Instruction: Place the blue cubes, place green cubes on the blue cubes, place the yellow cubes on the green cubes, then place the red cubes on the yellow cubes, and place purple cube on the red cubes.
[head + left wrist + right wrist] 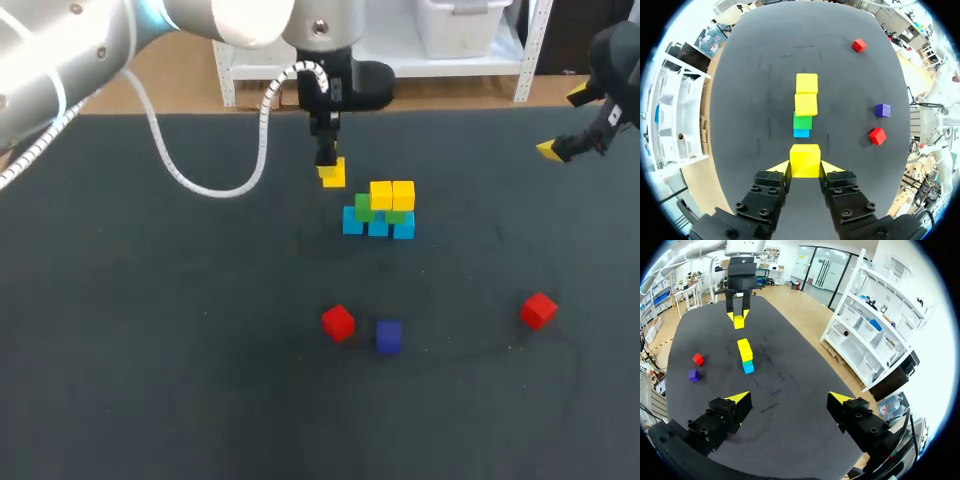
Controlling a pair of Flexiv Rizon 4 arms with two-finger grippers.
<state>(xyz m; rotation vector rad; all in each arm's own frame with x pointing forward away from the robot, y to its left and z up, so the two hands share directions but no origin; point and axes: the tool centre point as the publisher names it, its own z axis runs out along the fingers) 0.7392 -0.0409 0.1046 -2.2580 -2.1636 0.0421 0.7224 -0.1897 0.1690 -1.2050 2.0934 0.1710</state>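
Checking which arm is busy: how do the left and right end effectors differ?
The left end effector is shut on a yellow cube; the right end effector is open and empty. The left is near the stack; the right is far from it. Both have yellow tips.

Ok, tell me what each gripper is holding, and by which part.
The left gripper holds a yellow cube, its fingertips pressing two opposite side faces. The right gripper is open and holds nothing.

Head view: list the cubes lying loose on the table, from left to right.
Left to right: red cube → purple cube → second red cube.
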